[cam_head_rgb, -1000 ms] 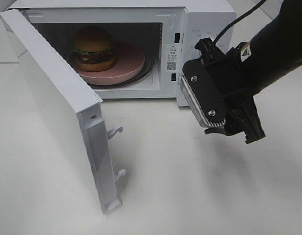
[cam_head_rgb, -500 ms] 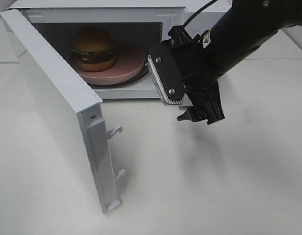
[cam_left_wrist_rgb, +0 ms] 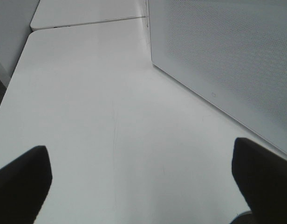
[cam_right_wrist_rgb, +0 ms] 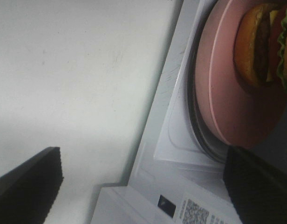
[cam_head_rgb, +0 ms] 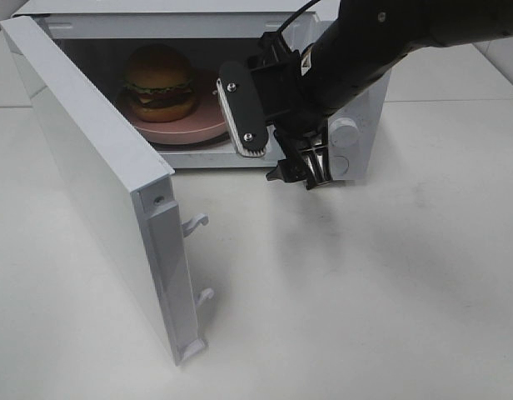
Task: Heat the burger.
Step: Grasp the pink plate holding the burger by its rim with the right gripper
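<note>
A dark surface lines the microwave (cam_head_rgb: 356, 125) we look into, its door (cam_head_rgb: 90, 167) swung wide open toward the left side of the exterior view. Inside, on the round pink plate (cam_head_rgb: 215, 112) that rests on the turntable, we see the burger (cam_head_rgb: 159, 82) standing upright, its stacking axis vertical and the glossy brown bun dome facing up; it sits on the plate's left part, toward the door hinge side. From the right wrist camera we catch the burger (cam_right_wrist_rgb: 267, 49) edge-on, with the green lettuce frill, dark patty and yellow cheese layers showing, and the pink plate (cam_right_wrist_rgb: 227, 93) under it over the dark ring of the turntable. Our right claw (cam_head_rgb: 277, 146) hangs just in front of the oven's opening at its right side, jaws spread wide and holding nothing, apart from plate and burger. Our left claw (cam_left_wrist_rgb: 143, 182) is likewise spread wide and empty, over the bare white tabletop (cam_left_wrist_rgb: 97, 107) beside the perforated panel (cam_left_wrist_rgb: 227, 60) of the door.
</note>
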